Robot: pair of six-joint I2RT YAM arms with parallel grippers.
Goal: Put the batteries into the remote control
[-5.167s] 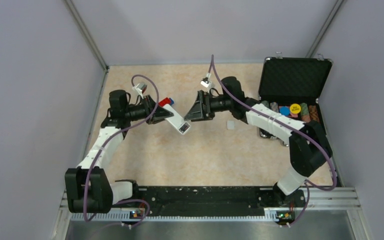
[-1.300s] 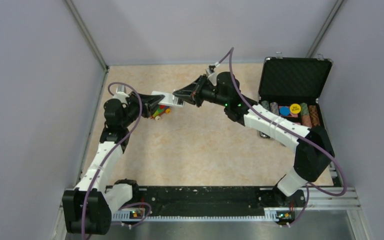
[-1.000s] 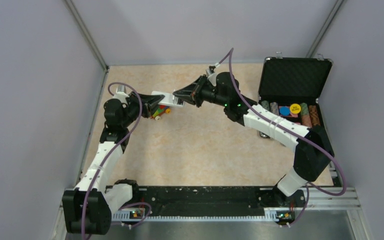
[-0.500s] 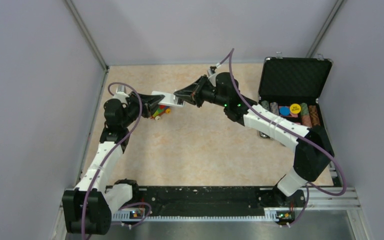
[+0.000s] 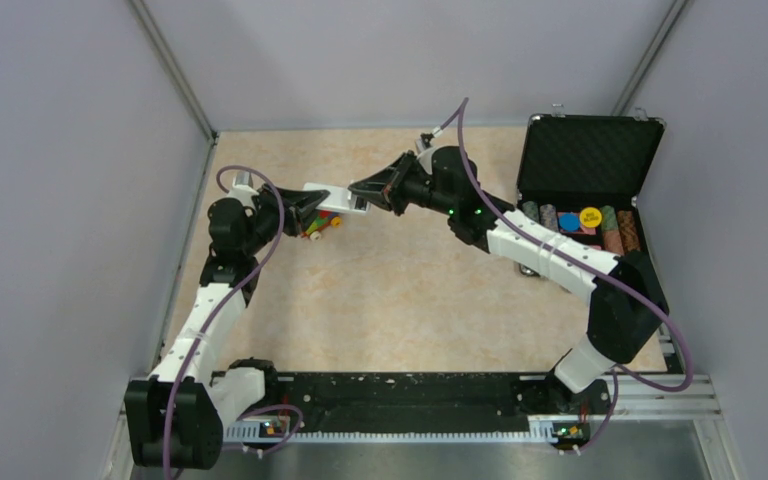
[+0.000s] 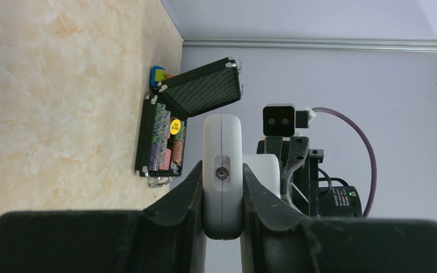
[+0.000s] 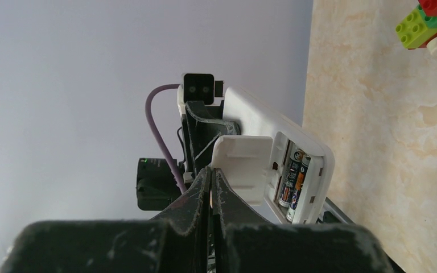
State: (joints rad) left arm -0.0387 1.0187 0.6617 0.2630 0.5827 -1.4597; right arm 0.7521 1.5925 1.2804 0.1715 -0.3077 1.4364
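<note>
Left tool [image 6: 222,172] clamps remote control [image 6: 222,142]; right tool [image 7: 211,173] closed, seemingly pinching battery cover [image 7: 244,168]. Batteries [image 7: 293,176] seated. Scarcely any shift over last second: only cover closing left.

Black case [image 5: 588,160], far right of table, lid open and upright, textured lining; rows of coloured poker chips [image 5: 610,232] in its base, one yellow disc [image 5: 590,215] among them; colourful toy-brick piece [image 5: 322,222] with a white wheel, left of centre; beige marbled table top [image 5: 390,300]; metal rail [image 5: 660,392] along near edge.
</note>
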